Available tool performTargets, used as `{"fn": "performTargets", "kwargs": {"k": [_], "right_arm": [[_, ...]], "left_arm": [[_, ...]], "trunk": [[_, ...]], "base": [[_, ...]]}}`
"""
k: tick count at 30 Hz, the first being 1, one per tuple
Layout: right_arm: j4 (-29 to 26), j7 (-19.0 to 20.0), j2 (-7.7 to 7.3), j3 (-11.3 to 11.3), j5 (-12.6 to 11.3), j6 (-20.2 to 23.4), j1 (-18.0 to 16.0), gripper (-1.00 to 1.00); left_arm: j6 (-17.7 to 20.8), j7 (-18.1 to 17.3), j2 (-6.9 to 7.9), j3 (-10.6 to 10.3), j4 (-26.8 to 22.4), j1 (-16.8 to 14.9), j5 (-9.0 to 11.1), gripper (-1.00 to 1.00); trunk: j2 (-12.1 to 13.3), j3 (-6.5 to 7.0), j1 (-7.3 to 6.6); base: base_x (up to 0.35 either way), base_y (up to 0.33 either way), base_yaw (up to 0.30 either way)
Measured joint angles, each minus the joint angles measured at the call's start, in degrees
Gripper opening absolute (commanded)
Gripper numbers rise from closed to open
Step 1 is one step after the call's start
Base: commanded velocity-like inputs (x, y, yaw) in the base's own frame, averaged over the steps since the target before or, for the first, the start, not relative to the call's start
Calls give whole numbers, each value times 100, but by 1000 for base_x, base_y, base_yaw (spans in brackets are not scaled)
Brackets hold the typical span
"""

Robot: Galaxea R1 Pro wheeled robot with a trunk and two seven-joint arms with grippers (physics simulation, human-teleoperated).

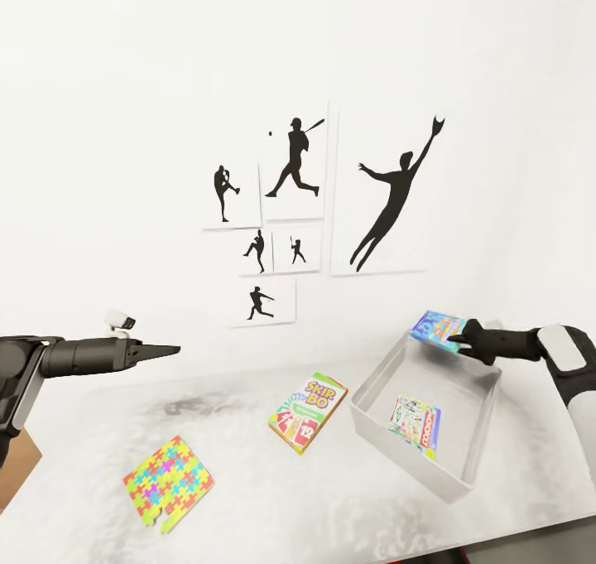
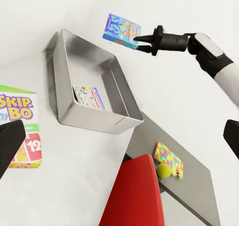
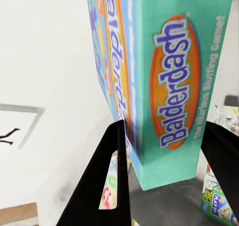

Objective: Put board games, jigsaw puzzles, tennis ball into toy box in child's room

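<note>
My right gripper [image 1: 462,341] is shut on the light blue board game [image 1: 437,330], holding it in the air over the far rim of the grey toy box [image 1: 397,456]. In the right wrist view this Balderdash box [image 3: 169,86] stands on edge between my fingers [image 3: 107,176]. A white and red board game [image 1: 416,426] lies inside the toy box. The Skip-Bo game [image 1: 308,411] and a jigsaw puzzle [image 1: 170,483] lie on the white table [image 1: 273,506]. My left gripper [image 1: 157,351] hovers open and empty above the table's left side. A second puzzle [image 2: 169,159] and the tennis ball [image 2: 164,170] rest on a lower grey surface.
Baseball silhouette pictures [image 1: 294,208] hang on the white wall behind the table. A red chair [image 2: 134,196] stands below the table edge, beside the grey surface [image 2: 199,186].
</note>
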Motion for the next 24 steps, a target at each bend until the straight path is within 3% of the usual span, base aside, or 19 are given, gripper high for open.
{"fn": "performTargets", "kwargs": {"k": [4, 8, 24], "right_arm": [[785, -271, 138, 432, -9, 1, -579, -100], [1068, -411, 161, 634, -17, -2, -777, -100], [1141, -457, 99, 739, -4, 0, -836, -100]], "left_arm": [[0, 0, -2, 5, -1, 1, 0, 100], [1, 0, 1, 7, -1, 1, 5, 100], [1, 0, -1, 8, -1, 1, 9, 100]], "trunk": [[-1, 0, 0], [-1, 0, 0], [-1, 0, 0]], "base": [[0, 0, 0], [0, 0, 0], [0, 0, 0]]}}
